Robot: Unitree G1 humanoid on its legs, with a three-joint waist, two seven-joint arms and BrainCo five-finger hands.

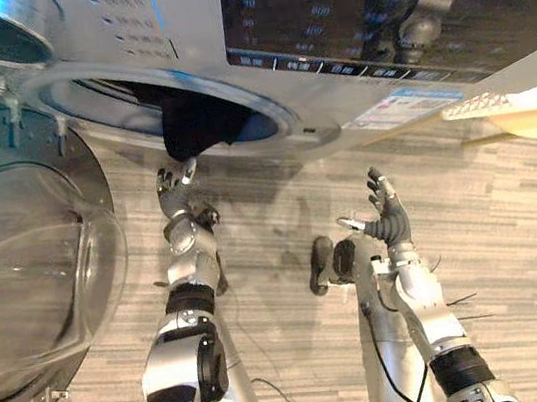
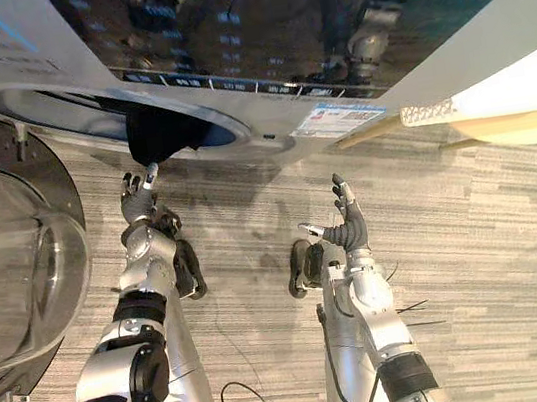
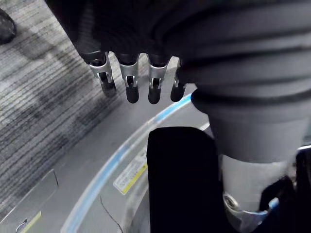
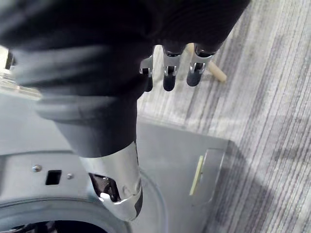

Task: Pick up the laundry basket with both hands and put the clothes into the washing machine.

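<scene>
From your left: round glass door [image 1: 26,268] of the silver-grey washing machine [image 1: 173,33] stands open. Black cloth [image 1: 198,120] hangs half out of the drum mouth, long axis running from the rim twd the left robot hand [image 1: 175,187]. That hand sits right at its lower edge, fingers straight, holding nothing; contact, can't tell. Right robot hand [image 1: 389,218] is spread, empty, well apart. Left is nearer, so I'd judge you push the cloth in w/ it. Cream perforated basket [image 1: 529,117] lies far right
</scene>
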